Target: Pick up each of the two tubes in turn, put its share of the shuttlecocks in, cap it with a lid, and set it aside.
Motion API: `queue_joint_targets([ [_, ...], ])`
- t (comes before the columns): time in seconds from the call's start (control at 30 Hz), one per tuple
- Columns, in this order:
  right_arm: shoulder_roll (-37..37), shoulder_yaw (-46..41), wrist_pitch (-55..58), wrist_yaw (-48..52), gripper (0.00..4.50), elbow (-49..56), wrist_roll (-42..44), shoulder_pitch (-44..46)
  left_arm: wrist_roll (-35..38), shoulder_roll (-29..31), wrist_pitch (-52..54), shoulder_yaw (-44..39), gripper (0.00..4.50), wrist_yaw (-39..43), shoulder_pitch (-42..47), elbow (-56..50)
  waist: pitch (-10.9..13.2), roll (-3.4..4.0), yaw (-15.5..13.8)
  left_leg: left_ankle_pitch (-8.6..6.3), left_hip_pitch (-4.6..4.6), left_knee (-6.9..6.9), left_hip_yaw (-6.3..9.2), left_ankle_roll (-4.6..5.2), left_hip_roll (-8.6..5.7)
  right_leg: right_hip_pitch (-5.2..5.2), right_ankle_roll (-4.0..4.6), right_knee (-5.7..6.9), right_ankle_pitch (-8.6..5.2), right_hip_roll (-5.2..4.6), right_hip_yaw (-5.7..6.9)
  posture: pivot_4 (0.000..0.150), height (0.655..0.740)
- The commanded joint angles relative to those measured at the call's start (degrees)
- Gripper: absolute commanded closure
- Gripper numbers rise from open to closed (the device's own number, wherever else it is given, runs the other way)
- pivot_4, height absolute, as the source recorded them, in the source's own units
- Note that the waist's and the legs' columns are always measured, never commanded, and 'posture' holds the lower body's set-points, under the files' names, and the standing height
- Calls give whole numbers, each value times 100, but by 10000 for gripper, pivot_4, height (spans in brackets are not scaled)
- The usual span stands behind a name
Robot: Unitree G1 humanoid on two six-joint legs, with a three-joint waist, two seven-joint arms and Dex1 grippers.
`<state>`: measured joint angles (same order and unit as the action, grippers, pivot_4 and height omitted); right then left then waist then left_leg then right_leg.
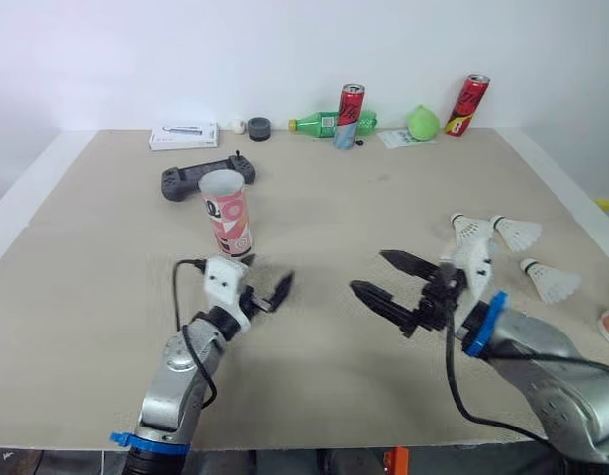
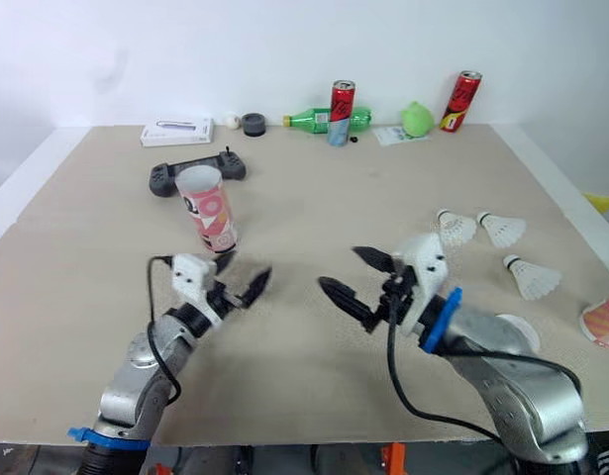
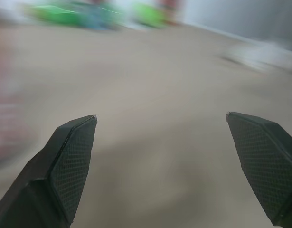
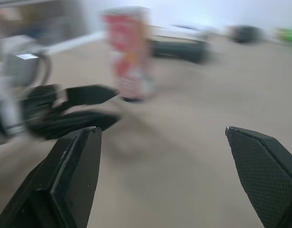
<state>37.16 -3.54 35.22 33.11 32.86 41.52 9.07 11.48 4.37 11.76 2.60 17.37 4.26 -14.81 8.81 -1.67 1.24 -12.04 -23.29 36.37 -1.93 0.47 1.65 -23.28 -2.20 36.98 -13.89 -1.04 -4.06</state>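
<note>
The tube (image 1: 226, 213) stands upright on the desk (image 1: 106, 327), left of the middle and a little toward the near edge, its open mouth up. That is the way it needs to sit, I'd say, if shuttlecocks are to be dropped in. No lid is on it, and I can't see whether anything is inside. The left claw (image 2: 242, 273) hangs low just on the near side of the tube, fingers spread and holding nothing. One finger reaches close to the tube's foot, though I can't tell whether it touches. It looks placed to take the tube, being the arm on that side. The right claw (image 1: 368, 272) hovers near the middle of the desk, jaws wide apart and empty, pointing across toward the left claw. The three shuttlecocks (image 1: 517, 234) lie loose behind it near the right edge, well apart from the tube, so that arm seems the natural one to fetch them. A game controller (image 1: 207, 178) lies just beyond the tube. The green bottle (image 1: 319, 123) and the two red cans (image 1: 350, 104) are lined up along the far edge, well away from the claws.
</note>
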Motion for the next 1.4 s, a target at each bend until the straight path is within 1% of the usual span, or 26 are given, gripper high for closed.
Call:
queue_joint_targets([
  [0.03,-118,504,-161,435,213,-378,-297,540,-180,-124,-206,-184,0,-461,51,64,1,-6,-11,-1,-3,-1,4,-1,0,0,-3,-1,-1,-3,3,1500,7400],
  [0.1,-235,684,-251,548,213,-596,-449,796,-292,-139,-235,-259,0,-636,205,252,1,-6,-12,-2,-5,-1,7,-3,0,0,-4,-2,-3,-4,6,1500,7400],
  [0.2,-452,878,-447,693,213,-973,-702,1186,-236,-198,-109,-514,0,-902,595,721,5,-13,-7,-2,-7,1,12,-4,-4,0,-7,-2,0,-5,9,1500,7400],
  [0.37,-779,986,-708,800,213,-1371,-987,1541,-307,-59,-294,-561,0,-802,1264,1671,6,-16,-4,0,-3,6,18,-5,-1,3,2,-1,13,11,14,1500,7400],
  [0.47,-928,1027,-838,833,213,-1513,-1155,1656,-382,78,-476,-667,0,-841,1823,2456,6,-16,-4,0,-5,6,21,-5,2,2,7,0,14,17,18,1500,7400],
  [0.57,-1062,1034,-897,810,213,-1550,-1274,1713,-431,249,-649,-679,0,-727,2274,3117,6,-16,-2,0,-7,6,23,-6,3,0,11,0,16,18,19,1500,7400],
  [0.73,-1239,1015,-963,718,213,-1536,-1442,1698,-399,428,-1280,-783,0,-539,3086,4452,6,-17,-1,0,-7,4,22,-6,2,1,11,0,17,17,20,1500,7400],
  [0.97,-1352,961,-944,593,213,-1420,-1548,1610,-308,417,-2048,-941,0,-218,4005,6012,7,-18,-1,1,-12,4,21,-8,1,-1,11,0,17,16,27,1500,7400],
  [1.07,-1358,930,-921,567,213,-1373,-1561,1565,-330,377,-2376,-961,0,-119,4196,6410,7,-18,2,1,-11,3,20,-8,1,-2,11,0,16,17,27,1500,7400],
  [1.13,-1362,904,-906,514,0,-1310,-1564,1513,-271,335,-2483,-1021,5193,-24,4263,6564,8,-18,1,1,-12,2,20,-8,1,-2,11,0,16,16,29,1500,7400],
  [1.2,-1371,871,-909,421,0,-1253,-1587,1455,-255,310,-2544,-1054,13188,15,4278,6633,7,-18,-1,1,-13,2,20,-8,1,-2,11,0,16,16,30,1500,7400],
  [1.27,-1428,773,-930,154,0,-1158,-1671,1303,-317,342,-2592,-1012,18081,57,4196,6529,7,-18,-1,1,-13,2,20,-8,1,-2,11,0,17,16,30,1500,7400],
  [1.3,-1453,728,-931,36,0,-1108,-1699,1234,-334,359,-2592,-989,19378,90,4153,6458,7,-18,-1,1,-14,2,21,-8,1,-2,11,0,16,16,30,1500,7400],
  [1.37,-1521,631,-1019,-264,0,-1034,-1882,1061,-356,408,-2538,-939,19831,198,4064,6258,7,-18,-1,1,-14,2,21,-9,1,-2,11,0,16,16,31,1500,7400],
  [1.4,-1535,546,-1224,-570,0,-1036,-2207,821,-382,528,-2374,-833,19831,415,3977,5906,7,-18,-1,1,-14,2,21,-10,1,-2,11,0,16,15,31,1500,7400],
])
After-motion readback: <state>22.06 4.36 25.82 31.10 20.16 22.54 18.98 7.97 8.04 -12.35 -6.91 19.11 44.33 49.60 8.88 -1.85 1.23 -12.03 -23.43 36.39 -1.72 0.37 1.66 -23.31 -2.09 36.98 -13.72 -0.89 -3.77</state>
